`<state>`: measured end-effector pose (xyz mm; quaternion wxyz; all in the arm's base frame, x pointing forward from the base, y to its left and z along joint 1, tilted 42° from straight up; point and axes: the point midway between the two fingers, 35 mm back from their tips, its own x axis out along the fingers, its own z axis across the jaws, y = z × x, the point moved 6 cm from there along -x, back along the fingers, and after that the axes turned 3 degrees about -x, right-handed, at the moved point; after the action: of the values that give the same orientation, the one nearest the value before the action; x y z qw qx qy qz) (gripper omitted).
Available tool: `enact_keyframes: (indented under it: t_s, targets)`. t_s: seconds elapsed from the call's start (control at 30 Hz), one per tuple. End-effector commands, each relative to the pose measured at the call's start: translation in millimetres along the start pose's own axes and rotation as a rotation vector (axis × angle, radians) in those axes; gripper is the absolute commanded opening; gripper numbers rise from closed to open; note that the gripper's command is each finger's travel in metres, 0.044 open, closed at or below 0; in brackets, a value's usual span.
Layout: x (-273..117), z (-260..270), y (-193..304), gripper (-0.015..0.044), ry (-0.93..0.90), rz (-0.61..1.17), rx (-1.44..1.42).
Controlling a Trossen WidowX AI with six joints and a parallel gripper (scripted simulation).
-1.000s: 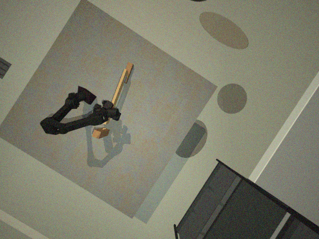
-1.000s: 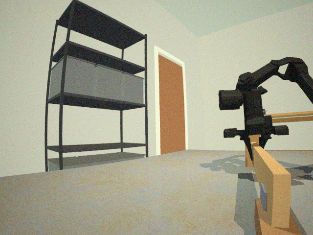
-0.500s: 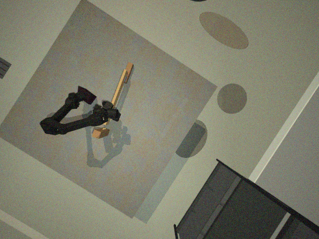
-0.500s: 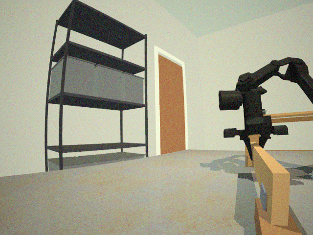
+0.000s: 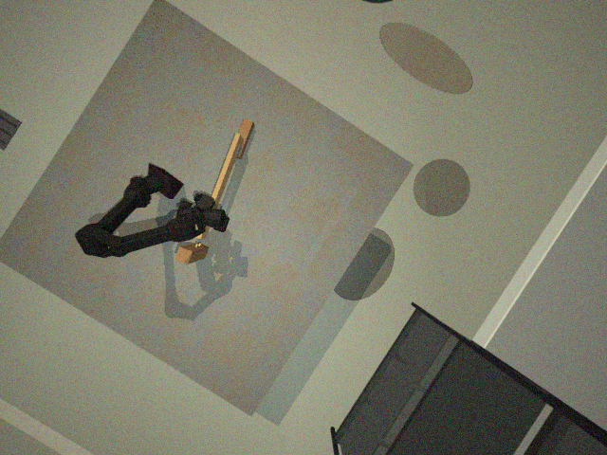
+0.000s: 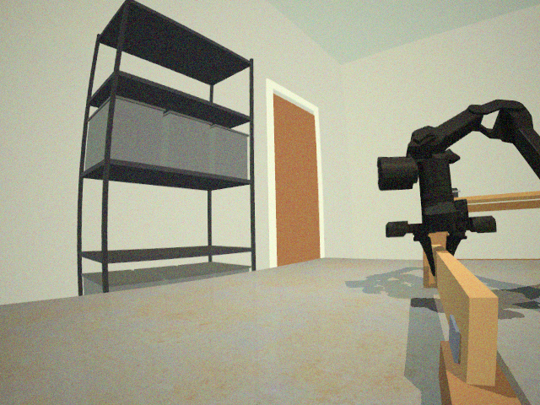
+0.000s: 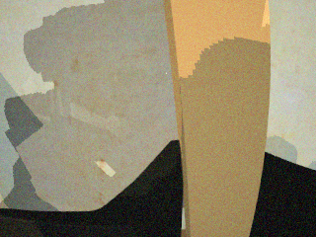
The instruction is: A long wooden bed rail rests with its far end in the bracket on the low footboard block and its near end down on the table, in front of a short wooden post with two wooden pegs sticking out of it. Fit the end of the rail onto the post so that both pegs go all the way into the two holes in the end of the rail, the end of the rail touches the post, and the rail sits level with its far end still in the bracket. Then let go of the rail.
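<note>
The long pale wooden rail [image 5: 226,169] [image 6: 464,281] [image 7: 222,59] runs from the footboard block [image 5: 248,128] [image 6: 477,394] toward the post [image 5: 190,254] [image 6: 429,278]. Its far end is at the blue-grey bracket [image 6: 454,342] on the block. My gripper [image 6: 441,261] [image 7: 197,146] is shut on the rail near its post end, one finger on each side. That end is up off the table and looks about level. In the top view the pegs [image 5: 198,244] show in a small gap between rail end and post. Whether their tips are in the holes cannot be told.
My arm [image 5: 147,241] [image 6: 453,128] reaches in from the side, its folded links above the table [image 5: 294,195]. Its shadow falls around the post. A dark shelving rack [image 5: 470,372] [image 6: 174,176] and a brown door [image 6: 294,183] stand away from the work.
</note>
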<state>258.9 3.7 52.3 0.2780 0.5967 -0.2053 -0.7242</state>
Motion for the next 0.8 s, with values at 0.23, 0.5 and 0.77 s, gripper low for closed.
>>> enact_keyframes:
  t_s: [0.23, 0.5, 0.77]
  targets:
    - [-3.1, -1.8, 4.9, 0.0000, 0.010, 0.000, -0.002]
    - [-3.2, -1.6, 7.4, 0.0000, 0.010, 0.001, -0.002]
    - [-3.1, -1.4, 9.9, 0.0000, 0.010, 0.001, -0.002]
